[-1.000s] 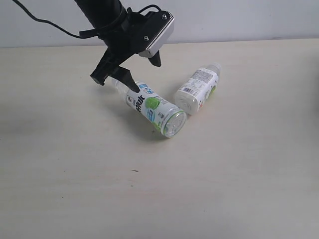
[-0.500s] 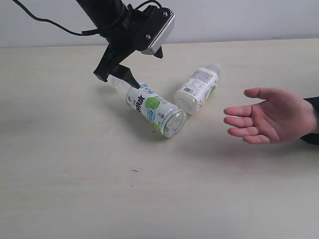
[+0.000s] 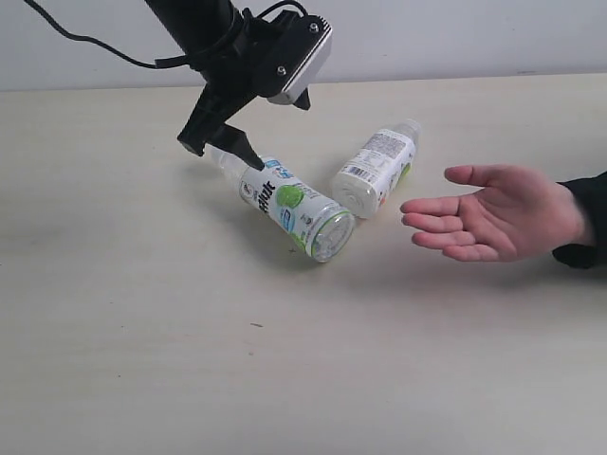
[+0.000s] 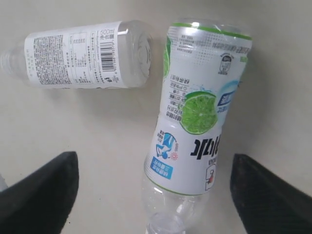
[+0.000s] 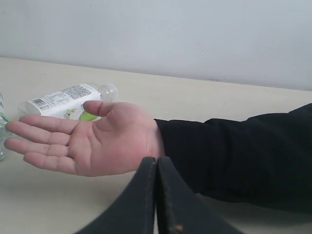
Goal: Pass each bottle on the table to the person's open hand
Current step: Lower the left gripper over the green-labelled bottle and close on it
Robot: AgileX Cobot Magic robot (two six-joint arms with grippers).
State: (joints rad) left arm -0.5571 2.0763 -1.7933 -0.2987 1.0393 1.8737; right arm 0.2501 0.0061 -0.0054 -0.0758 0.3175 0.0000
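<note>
Hovering left tool [image 3: 222,154], angled down over the desk [image 3: 142,332].
Its spread fingers [image 4: 39,195] straddle the neck of the lime-labelled bottle [image 3: 294,207]; the right tool [image 5: 156,195] is closed.

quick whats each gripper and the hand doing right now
Left gripper: open, fingers either side of the lime-label bottle neck, not gripping.
Right gripper: shut, empty.
Person's hand: open, palm up, empty.

Black arm [image 3: 194,19] and left gripper [image 3: 224,155], silver-faced wrist block [image 3: 296,59]
</note>
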